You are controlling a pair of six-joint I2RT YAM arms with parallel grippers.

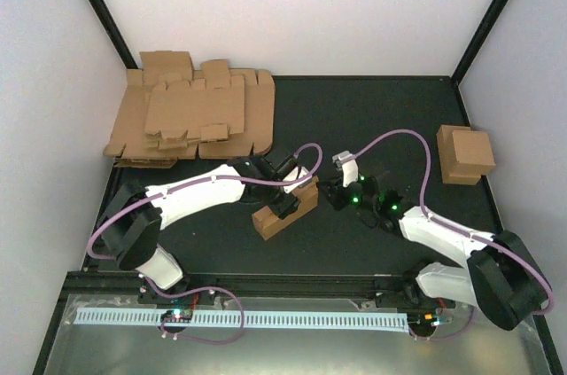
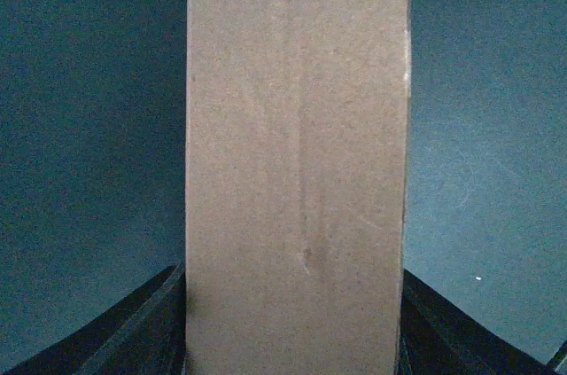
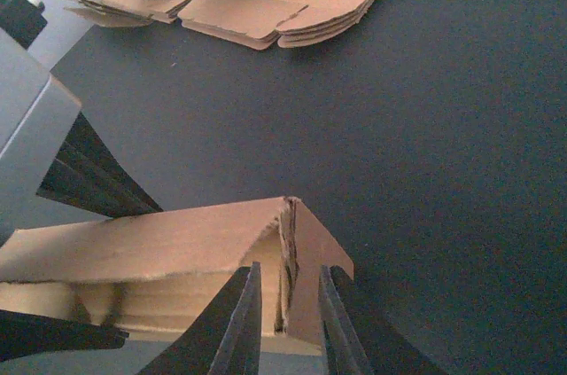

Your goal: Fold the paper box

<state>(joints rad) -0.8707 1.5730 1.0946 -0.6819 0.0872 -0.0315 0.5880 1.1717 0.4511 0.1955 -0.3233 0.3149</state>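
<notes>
In the middle of the dark table mat [image 1: 372, 109] we find the paper box [image 1: 270, 218], a long brown cardboard shell lying aslant, one end nearer the arms and the other pointing toward the far right. The left gripper [image 1: 291, 196] comes down over its far half and hides that part from above. In the left wrist view the box [image 2: 297, 171] fills the centre and a dark finger [image 2: 142, 326] shows on either side of it, so the jaws straddle it; we cannot tell whether they press its walls. The right gripper [image 1: 328, 191] meets the box's far end. Its own camera shows its fingers [image 3: 239, 322] drawn narrow around the upright edge of the end flap, though we cannot tell if they pinch it yet.

Farther out, a pile of flat cardboard blanks [image 1: 190, 113] sits in the far left corner, well apart. A folded cardboard box [image 1: 465, 153] stands by the right wall. Purple cables [image 1: 399, 136] loop over both arms, and a white perforated strip [image 1: 248, 317] runs along the near edge.
</notes>
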